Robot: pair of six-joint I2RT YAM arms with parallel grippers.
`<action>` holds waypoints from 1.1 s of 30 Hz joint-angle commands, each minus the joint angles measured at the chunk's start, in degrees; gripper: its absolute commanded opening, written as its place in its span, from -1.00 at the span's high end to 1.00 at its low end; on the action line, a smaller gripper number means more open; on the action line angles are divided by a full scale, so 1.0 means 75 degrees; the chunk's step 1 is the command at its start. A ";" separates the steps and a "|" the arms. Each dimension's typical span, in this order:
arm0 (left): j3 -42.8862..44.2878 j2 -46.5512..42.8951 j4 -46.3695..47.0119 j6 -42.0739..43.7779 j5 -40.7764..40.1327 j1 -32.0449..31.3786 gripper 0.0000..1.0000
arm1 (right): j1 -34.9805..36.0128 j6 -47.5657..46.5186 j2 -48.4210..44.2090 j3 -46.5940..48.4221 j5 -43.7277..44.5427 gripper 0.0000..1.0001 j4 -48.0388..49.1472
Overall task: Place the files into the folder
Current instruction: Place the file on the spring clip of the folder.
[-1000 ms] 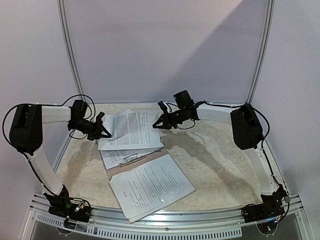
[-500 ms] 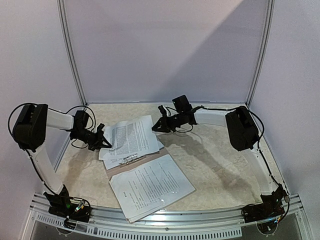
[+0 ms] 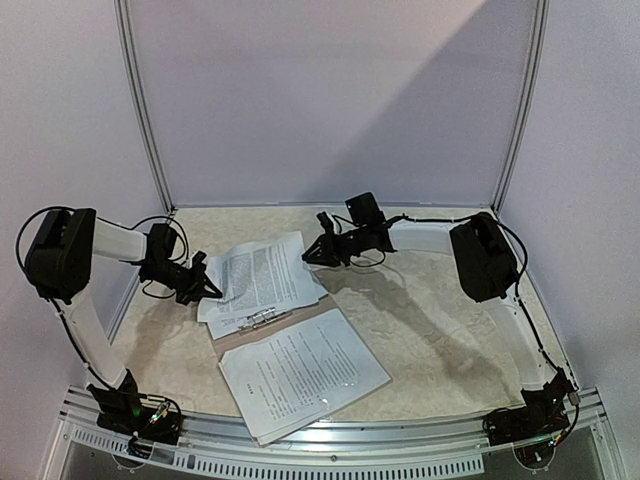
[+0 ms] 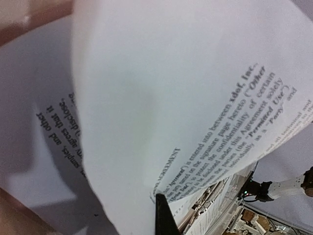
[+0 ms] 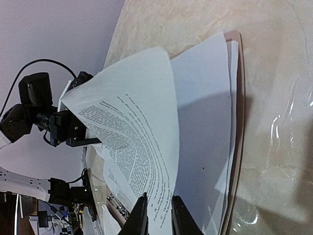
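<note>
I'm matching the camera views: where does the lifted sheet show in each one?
Top: sheet just left of centre.
Left wrist: fills most of the frame.
Right wrist: centre, curling upward.
Landmark: folder beneath it, in top and right wrist.

Bare table [image 3: 450, 320] right of folder [image 3: 295, 320] and files [image 3: 262, 270]
</note>
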 commanded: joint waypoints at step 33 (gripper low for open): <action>-0.0343 -0.0670 0.0311 -0.0989 0.0357 0.0338 0.64 | 0.0181 -0.0222 -0.0406 -0.0483 -0.0645 1.00 -0.0486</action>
